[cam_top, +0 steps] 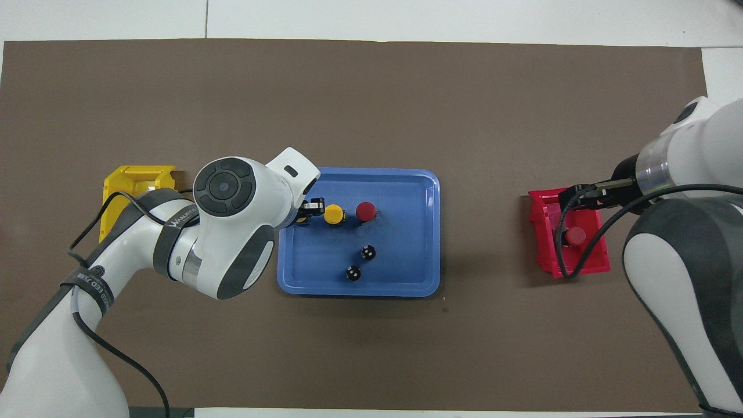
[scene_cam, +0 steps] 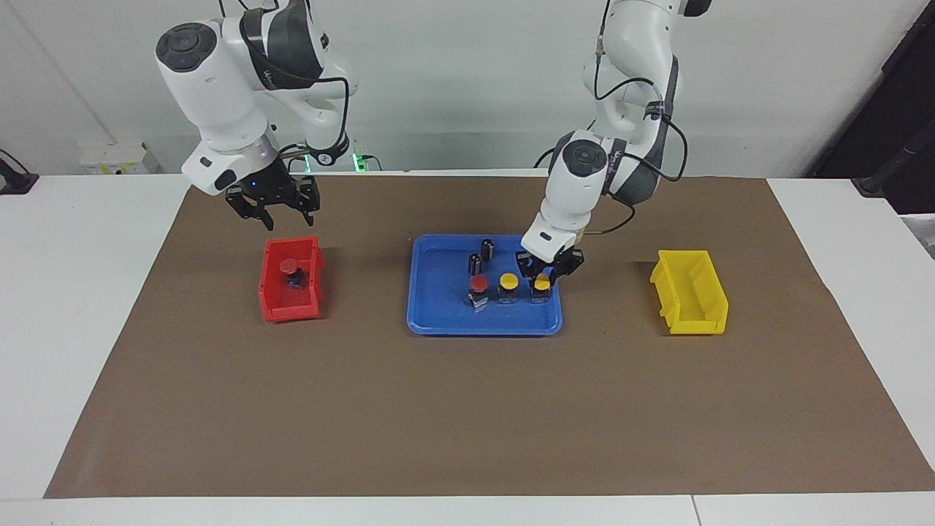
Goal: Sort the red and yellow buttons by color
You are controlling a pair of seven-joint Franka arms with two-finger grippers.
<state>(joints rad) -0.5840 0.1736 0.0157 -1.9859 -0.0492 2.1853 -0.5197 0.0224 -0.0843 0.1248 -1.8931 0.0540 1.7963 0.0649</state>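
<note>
1. Your left gripper (scene_cam: 541, 278) is down in the blue tray (scene_cam: 438, 321), fingers clamped on a yellow button (scene_cam: 540, 282).
2. Second yellow button (scene_cam: 508, 281) and a red button (scene_cam: 478, 285) sit beside it.
3. Your right gripper (scene_cam: 280, 212) is over the red bin (scene_cam: 274, 307); can't tell its fingers. Another red button (scene_cam: 291, 266) is inside.

1. The left gripper (scene_cam: 541, 276) sits closed around one yellow button (scene_cam: 541, 283), with the second yellow button (scene_cam: 508, 282) just beside it.
2. Two dark cylinders (scene_cam: 481, 256) crowd the tray's robot side.
3. The yellow bin (scene_cam: 690, 301) stands unblocked.
</note>
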